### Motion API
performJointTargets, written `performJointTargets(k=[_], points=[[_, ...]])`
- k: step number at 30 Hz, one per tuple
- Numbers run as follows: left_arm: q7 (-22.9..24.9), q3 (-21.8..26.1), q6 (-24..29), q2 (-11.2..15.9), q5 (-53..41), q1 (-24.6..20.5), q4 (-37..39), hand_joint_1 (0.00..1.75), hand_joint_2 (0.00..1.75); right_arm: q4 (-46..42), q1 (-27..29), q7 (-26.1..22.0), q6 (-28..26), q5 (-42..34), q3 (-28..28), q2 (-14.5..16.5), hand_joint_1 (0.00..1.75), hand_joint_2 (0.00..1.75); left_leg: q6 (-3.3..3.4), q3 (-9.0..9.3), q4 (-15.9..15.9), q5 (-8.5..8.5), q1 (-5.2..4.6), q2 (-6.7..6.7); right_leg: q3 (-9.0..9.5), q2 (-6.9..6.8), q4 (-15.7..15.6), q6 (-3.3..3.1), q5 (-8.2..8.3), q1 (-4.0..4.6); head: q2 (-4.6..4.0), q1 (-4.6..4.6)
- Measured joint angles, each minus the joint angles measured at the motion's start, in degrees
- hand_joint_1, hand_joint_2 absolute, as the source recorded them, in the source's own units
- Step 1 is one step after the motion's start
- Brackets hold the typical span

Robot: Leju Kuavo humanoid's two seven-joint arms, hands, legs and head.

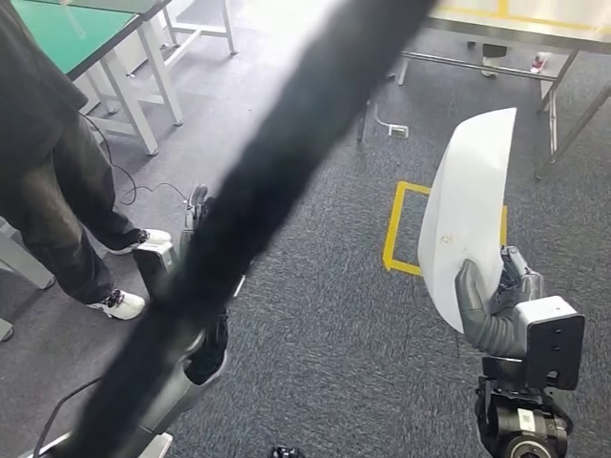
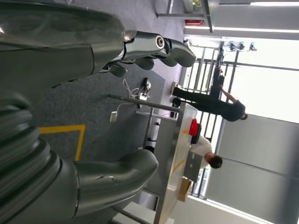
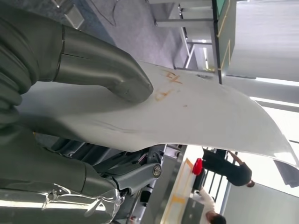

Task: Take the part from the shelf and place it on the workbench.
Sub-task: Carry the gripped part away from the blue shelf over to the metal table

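The part is a curved white panel (image 1: 467,215) with small orange marks. My right hand (image 1: 497,305) holds its lower end upright over the grey carpet, thumb pressed on its face. In the right wrist view the panel (image 3: 197,116) runs across the frame under the thumb (image 3: 116,77), with darker fingers behind it. My left hand (image 1: 191,224) hangs low at the left, partly hidden by a blurred black band. In the left wrist view that hand (image 2: 116,112) holds nothing, its thumb and fingers apart. A green-topped workbench (image 1: 65,33) stands at the far left.
A person in dark clothes and white shoes (image 1: 57,200) stands beside the green bench. A yellow floor marking (image 1: 400,229) lies on the carpet behind the panel. A metal-framed table (image 1: 518,43) stands far right. Cables (image 1: 136,191) trail on the floor. Two people (image 2: 215,130) stand by a distant table.
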Motion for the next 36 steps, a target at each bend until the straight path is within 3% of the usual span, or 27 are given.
performJointTargets(k=[1, 2, 3, 5, 7, 8, 9, 11, 12, 13, 14, 16, 17, 18, 20, 22, 23, 25, 26, 27, 28, 30, 31, 32, 36], points=[[0.11, -0.02, 0.16, 0.03, 0.02, 0.14, 0.02, 0.0, 1.75, 0.02, -0.03, -0.01, 0.04, 0.0, 0.01, 0.0, 1.75, 1.75, 0.37, 0.37, -1.93, 3.36, -0.1, 0.28, 0.52, -0.06, -0.17, 0.38, -0.99, 0.1, -0.02, 0.0], [0.19, -0.06, 0.36, 0.05, 0.02, 0.28, 0.01, 0.0, 1.75, 0.03, -0.05, -0.04, 0.09, 0.0, -0.02, 0.0, 1.75, 1.75, 0.94, 0.62, -2.76, 5.2, -0.18, 0.43, 1.17, -0.07, -0.25, 0.8, -1.45, 0.21, -0.04, -0.09], [0.24, -0.09, 0.5, 0.08, 0.01, 0.3, -0.03, 0.0, 1.75, 0.04, -0.06, -0.09, 0.12, 0.01, -0.04, 0.0, 1.75, 1.75, 1.65, 0.89, -2.7, 4.71, -0.27, 0.42, 1.49, -0.05, 0.15, 1.14, -1.32, 0.22, -0.05, -0.19], [0.22, -0.14, 0.74, 0.11, -0.04, 0.21, -0.11, 0.0, 1.75, 0.02, -0.11, -0.19, 0.01, 0.01, -0.12, 0.0, 1.75, 1.75, 2.68, 2.09, -2.93, 3.57, -0.16, 0.15, -0.16, -0.14, 4.37, 1.76, 0.61, 0.12, -0.03, -0.31], [0.23, -0.14, 0.77, 0.11, -0.07, 0.24, -0.12, 0.0, 1.75, 0.02, -0.07, -0.19, -0.41, 0.04, -0.24, -0.04, 1.75, 1.75, 3.25, 3.95, -3.21, 2.29, -0.13, 0.03, -5.23, -0.28, 12.51, 2.06, 1.71, -0.01, -0.01, -0.02], [0.24, -0.14, 0.77, 0.11, -0.09, 0.41, -0.11, 0.0, 1.75, 0.02, 0.01, -0.06, -0.73, 0.15, -0.36, -0.08, 1.75, 1.75, 3.38, 5.04, -3.38, 1.51, -0.18, -0.03, -8.0, -0.32, 16.22, 2.2, 0.67, -0.05, 0.0, 0.15], [0.25, -0.14, 0.77, 0.11, -0.1, 0.6, -0.11, 0.0, 1.75, 0.02, 0.14, 0.15, -1.11, 0.32, -0.51, -0.15, 1.75, 1.75, 3.45, 6.28, -3.57, 0.68, -0.22, -0.09, -10.55, -0.33, 18.62, 2.3, -1.74, -0.07, 0.01, 0.23], [0.26, -0.14, 0.69, 0.1, -0.13, 0.82, -0.1, 0.0, 1.75, -0.02, 0.6, 0.75, -1.97, 0.85, -0.92, -0.46, 1.75, 1.75, 3.5, 9.21, -3.93, -1.26, -0.31, -0.29, -14.16, -0.33, 19.0, 2.45, -7.89, -0.08, 0.01, 0.28], [0.27, -0.14, 0.62, 0.09, -0.16, 0.84, -0.1, 0.0, 1.75, -0.09, 0.93, 1.05, -2.41, 1.09, -1.2, -0.7, 1.75, 1.75, 3.5, 10.79, -4.06, -2.33, -0.36, -0.4, -15.14, -0.33, 17.18, 2.33, -9.45, -0.08, 0.01, 0.32], [0.28, -0.15, 0.54, 0.07, -0.19, 0.83, -0.09, 0.0, 1.75, -0.22, 1.32, 1.33, -2.87, 1.3, -1.57, -1.0, 1.75, 1.75, 3.48, 12.34, -4.15, -3.42, -0.43, -0.49, -15.73, -0.34, 14.34, 2.05, -8.58, -0.07, 0.01, 0.38], [0.31, -0.17, 0.45, 0.03, -0.21, 0.82, -0.06, 0.0, 1.75, -0.41, 1.75, 1.59, -3.32, 1.46, -2.01, -1.33, 1.75, 1.75, 3.44, 13.66, -4.24, -4.48, -0.45, -0.55, -16.05, -0.35, 10.7, 1.56, -4.16, -0.03, 0.01, 0.47], [0.5, -0.3, 0.25, -0.08, -0.2, 0.73, 0.04, 0.0, 1.75, -0.85, 2.62, 2.08, -4.19, 1.73, -3.0, -2.08, 1.75, 1.75, 3.06, 15.78, -4.36, -6.5, -0.5, -0.85, -15.78, -0.37, 4.77, 0.8, 7.06, 0.48, 0.0, 0.63], [0.59, -0.36, 0.15, -0.13, -0.18, 0.62, 0.09, 0.0, 1.75, -1.16, 2.91, 2.28, -4.48, 1.83, -3.51, -2.42, 1.75, 1.75, 2.78, 16.62, -4.32, -7.15, -0.43, -0.97, -15.24, -0.32, 3.21, 0.54, 10.77, 0.78, -0.05, 0.76], [0.67, -0.41, 0.07, -0.21, -0.16, 0.43, 0.11, 0.0, 1.75, -1.52, 3.03, 2.45, -4.68, 1.91, -4.0, -2.66, 1.75, 1.75, 2.4, 17.21, -3.94, -7.29, -0.39, -1.09, -14.43, -0.23, 2.76, 0.39, 11.68, 1.07, -0.13, 0.91], [0.67, -0.44, -0.16, -0.34, -0.1, -0.14, 0.14, 0.0, 1.75, -2.41, 2.98, 2.58, -4.96, 2.05, -4.94, -2.98, 1.75, 1.75, 1.84, 16.09, -0.28, -5.76, -0.19, -0.99, -12.5, 0.05, 2.14, -0.14, 11.0, 1.04, -0.2, 1.03], [0.65, -0.47, -0.42, -0.48, -0.02, -0.63, 0.22, 0.0, 1.75, -3.12, 3.02, 2.61, -5.22, 2.2, -5.73, -3.14, 1.75, 1.75, 1.52, 11.4, 7.12, -4.56, -0.16, -0.88, -10.97, 0.21, 1.3, -0.72, 10.5, 0.88, -0.11, 0.79], [0.64, -0.48, -0.5, -0.53, 0.02, -0.72, 0.31, 0.0, 1.75, -3.34, 3.16, 2.62, -5.31, 2.29, -6.02, -3.17, 1.75, 1.75, 1.45, 8.68, 10.55, -5.55, -0.19, -0.84, -10.47, 0.29, 1.04, -0.95, 10.18, 0.91, -0.08, 0.71], [0.63, -0.49, -0.6, -0.57, 0.1, -0.77, 0.5, 0.0, 1.75, -3.56, 3.51, 2.63, -5.4, 2.48, -6.41, -3.2, 1.75, 1.75, 1.36, 4.32, 13.89, -10.11, -0.25, -0.83, -9.58, 0.57, 0.87, -1.2, 9.32, 1.0, -0.05, 0.57], [0.63, -0.49, -0.66, -0.58, 0.15, -0.78, 0.62, 0.0, 1.75, -3.61, 3.71, 2.62, -5.42, 2.6, -6.59, -3.2, 1.75, 1.75, 1.43, 3.09, 13.5, -11.8, -0.33, -0.84, -9.01, 0.74, 0.87, -1.25, 8.8, 1.09, -0.04, 0.51], [0.63, -0.49, -0.74, -0.59, 0.19, -0.82, 0.73, 0.0, 1.75, -3.64, 3.87, 2.61, -5.43, 2.71, -6.79, -3.21, 1.75, 1.75, 1.64, 2.56, 11.67, -11.88, -0.48, -0.84, -8.37, 0.86, 0.87, -1.28, 8.21, 1.21, -0.03, 0.47], [0.63, -0.49, -0.81, -0.6, 0.23, -0.88, 0.83, 0.0, 1.75, -3.65, 3.98, 2.6, -5.43, 2.83, -7.0, -3.21, 1.75, 1.75, 2.01, 2.71, 8.44, -10.02, -0.73, -0.84, -7.68, 0.94, 0.87, -1.29, 7.62, 1.34, -0.03, 0.43], [0.62, -0.49, -0.9, -0.62, 0.31, -1.02, 1.0, 0.0, 1.75, -3.66, 4.14, 2.56, -5.43, 2.98, -7.35, -3.21, 1.75, 1.75, 3.17, 3.89, 0.27, -2.39, -1.56, -0.96, -6.59, 1.05, 0.95, -1.23, 6.5, 1.57, -0.04, 0.53], [0.61, -0.51, -0.91, -0.64, 0.34, -1.1, 1.1, 0.0, 1.75, -3.66, 4.24, 2.53, -5.42, 3.01, -7.49, -3.21, 1.75, 1.75, 3.59, 4.46, -2.68, 0.73, -1.89, -1.09, -6.36, 1.17, 1.02, -1.09, 5.99, 1.64, -0.08, 0.62], [0.56, -0.54, -0.91, -0.67, 0.34, -1.19, 1.19, 0.0, 1.75, -3.66, 4.39, 2.5, -5.39, 3.03, -7.58, -3.21, 1.75, 1.75, 3.8, 4.81, -4.31, 2.73, -2.16, -1.23, -6.26, 1.3, 1.06, -0.92, 5.54, 1.63, -0.11, 0.72], [0.31, -0.77, -0.89, -0.95, 0.18, -1.63, 1.32, 0.0, 1.75, -4.19, 4.86, 2.32, -5.3, 3.16, -8.09, -3.38, 1.75, 1.75, 3.94, 6.09, -5.81, 3.36, -1.6, -1.2, -6.41, 1.19, 2.16, 0.19, 3.52, 1.73, -0.05, 0.73]])
